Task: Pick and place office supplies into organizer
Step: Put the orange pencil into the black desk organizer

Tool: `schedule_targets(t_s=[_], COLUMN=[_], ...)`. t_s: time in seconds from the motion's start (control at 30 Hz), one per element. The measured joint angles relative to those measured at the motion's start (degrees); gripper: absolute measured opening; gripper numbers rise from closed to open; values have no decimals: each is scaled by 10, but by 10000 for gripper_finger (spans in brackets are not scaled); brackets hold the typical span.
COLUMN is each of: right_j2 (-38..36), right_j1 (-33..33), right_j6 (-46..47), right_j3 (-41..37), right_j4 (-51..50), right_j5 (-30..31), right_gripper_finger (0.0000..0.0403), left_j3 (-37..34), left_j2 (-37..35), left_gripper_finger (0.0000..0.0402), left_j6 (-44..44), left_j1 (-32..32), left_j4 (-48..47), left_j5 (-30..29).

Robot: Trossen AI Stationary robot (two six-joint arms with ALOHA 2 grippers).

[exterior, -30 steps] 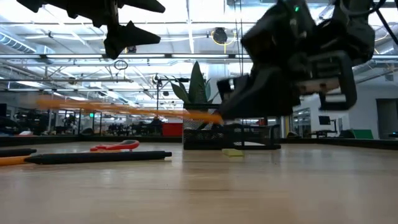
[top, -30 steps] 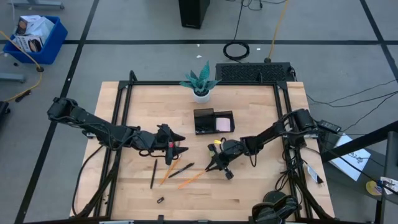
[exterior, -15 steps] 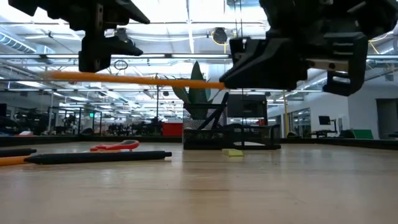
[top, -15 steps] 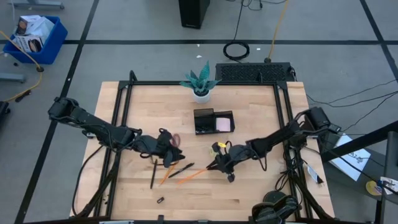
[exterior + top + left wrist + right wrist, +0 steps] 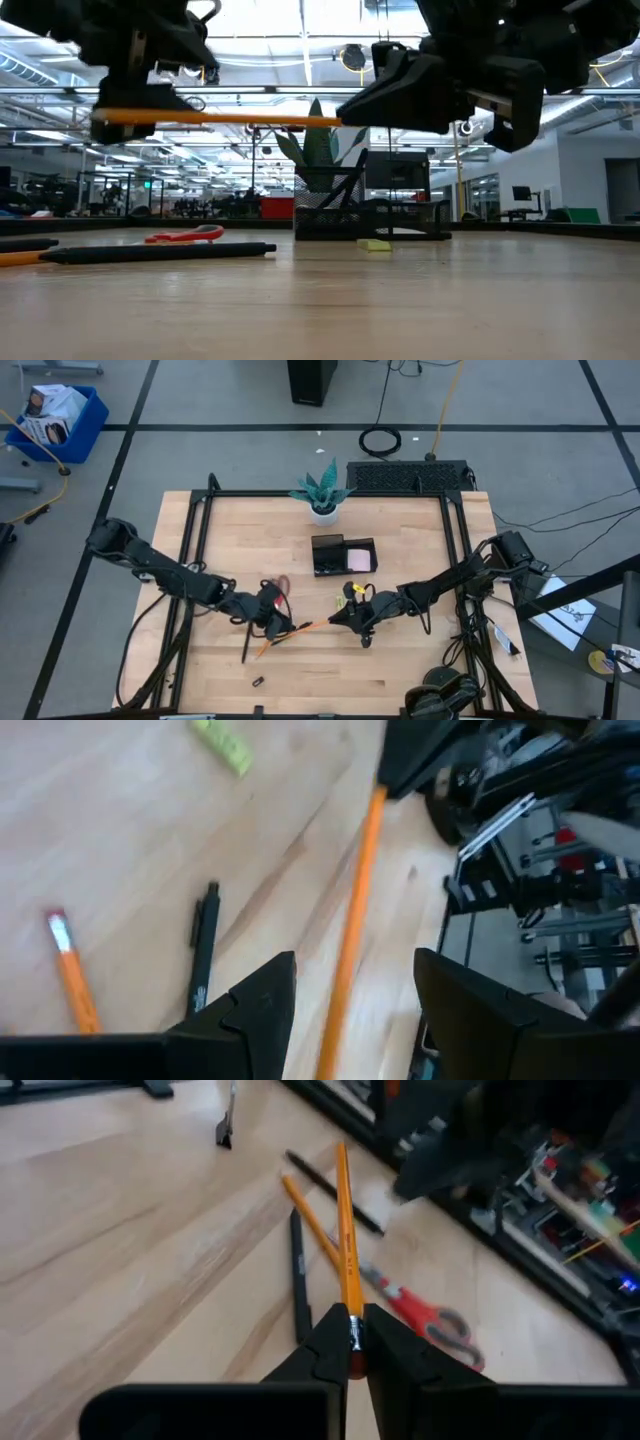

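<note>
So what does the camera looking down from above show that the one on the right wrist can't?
Only the overhead view shows the black organizer, the potted plant and both arms whole. Only the right wrist view shows the right end effector pinching the pencil's end, and the red-handled scissors clearly. Both show the orange pencil held above the table.

A pencil (image 5: 305, 628) spans between left gripper (image 5: 277, 622) and right gripper (image 5: 338, 619).

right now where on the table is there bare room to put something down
Bare wood lies along the back left, between the table frame and the white plant pot, and at the front right below the right hand. The middle is crowded: both hands at the raised orange pencil, pens, scissors, organizer.
</note>
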Motion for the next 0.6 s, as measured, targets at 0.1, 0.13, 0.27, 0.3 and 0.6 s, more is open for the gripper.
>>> schedule_targets(t_s=[0.1,0.13,0.27,0.3,0.6], right_j2=[0,0,0,0,0], right_j1=[0,0,0,0,0], right_j6=[-2,-2,-2,-2,-2], right_j3=[0,0,0,0,0], right_j4=[-1,-1,1,1,3], right_j5=[0,0,0,0,0], right_gripper_finger=[13,13,13,13,13], left_j3=[0,0,0,0,0], left_j2=[21,27,54,58,72], left_gripper_finger=[209,210,211,211,199], left_j6=[-16,-17,-33,-34,-33], left_j1=[-8,-12,-19,-21,-26], left_j4=[11,11,21,22,43], left_j5=[0,-1,0,0,14])
